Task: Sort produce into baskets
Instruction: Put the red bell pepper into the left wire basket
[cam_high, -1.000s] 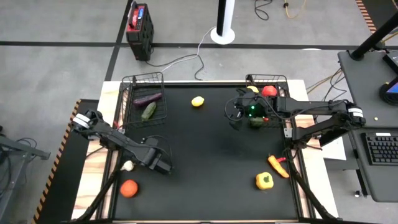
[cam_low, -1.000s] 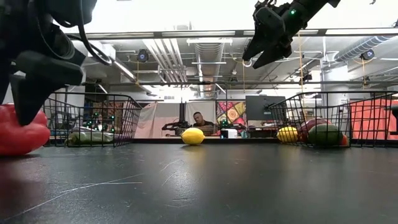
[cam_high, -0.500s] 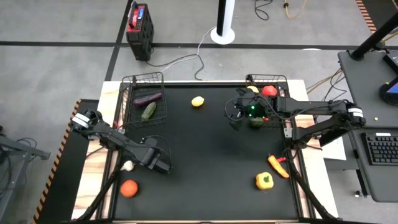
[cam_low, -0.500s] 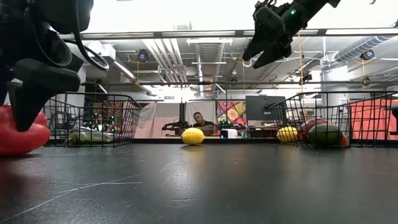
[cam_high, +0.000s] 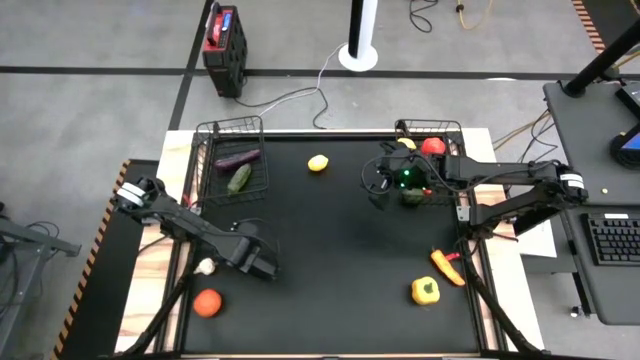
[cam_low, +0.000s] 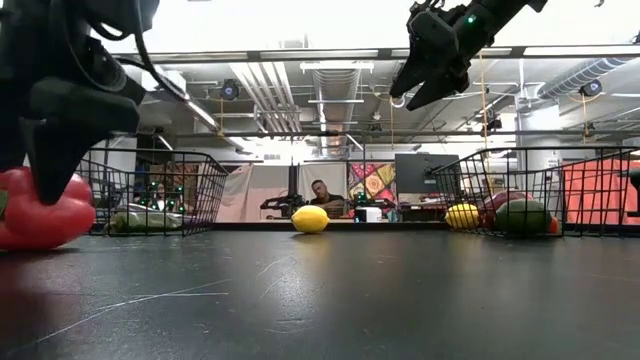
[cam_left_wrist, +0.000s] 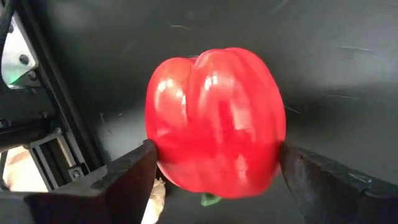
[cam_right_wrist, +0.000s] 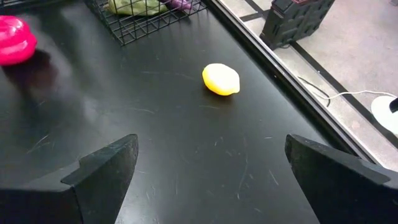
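You won't find any readable writing or brand marks on anything here.

Nearest you, the left gripper (cam_left_wrist: 214, 180) sits low at the table's near-left part, its two dark fingers pressed against either side of a glossy red pepper (cam_left_wrist: 216, 121); the jaws are closed onto it. The pepper is smooth, lobed and shiny, with a bit of green stem showing beneath. Just beside that arm lies a white garlic (cam_high: 205, 266), and nearer the front edge an orange-red tomato (cam_high: 207, 302).

On the near-right part of the table (cam_high: 340, 250) you have a yellow pepper (cam_high: 425, 291) and, just beside it, a long orange-and-red piece (cam_high: 446, 266).

Farther back, a yellow lemon (cam_high: 318, 163) lies alone between the baskets.

The left basket (cam_high: 204, 182), black wire mesh, holds a purple eggplant (cam_high: 237, 158) and a green cucumber (cam_high: 239, 179). The right basket (cam_high: 449, 127) holds a red tomato (cam_high: 433, 146), a yellow piece and a dark green one.

The right gripper (cam_right_wrist: 211, 165) hovers raised beside the right basket, jaws spread wide, holding nothing.
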